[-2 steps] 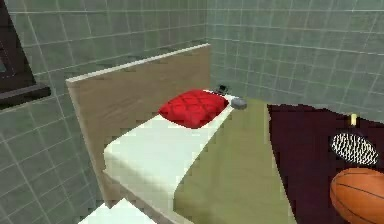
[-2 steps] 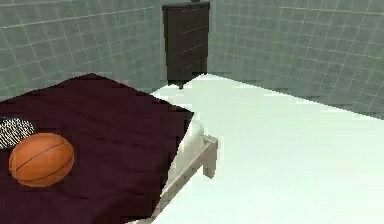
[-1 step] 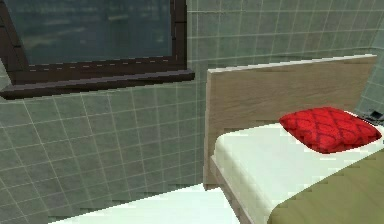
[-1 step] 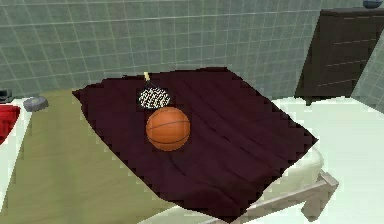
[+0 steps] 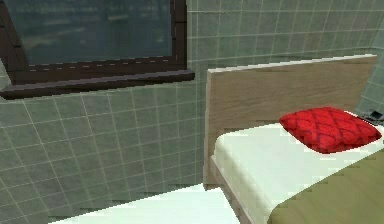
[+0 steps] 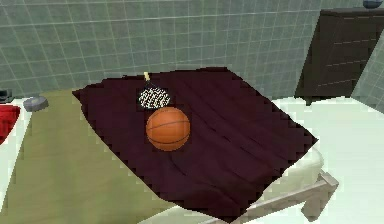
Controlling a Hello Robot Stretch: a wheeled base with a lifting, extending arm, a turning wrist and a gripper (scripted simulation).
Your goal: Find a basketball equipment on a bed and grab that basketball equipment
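An orange basketball (image 6: 168,129) lies on a dark maroon blanket (image 6: 230,130) spread over the bed (image 6: 60,150) in the arm side view, near the picture's middle. Just behind the ball sits a small round black-and-white speckled object (image 6: 153,98). In the forward view the bed (image 5: 290,160) has a light wooden headboard (image 5: 250,100), a white sheet, an olive cover and a red pillow (image 5: 330,129).
A dark-framed window (image 5: 95,45) sits in the green tiled wall at the forward view's left. A white surface (image 5: 160,210) lies at its bottom edge. In the arm side view a dark wooden dresser (image 6: 345,55) stands at upper right; a small grey object (image 6: 38,102) and a red pillow edge (image 6: 6,122) lie at left.
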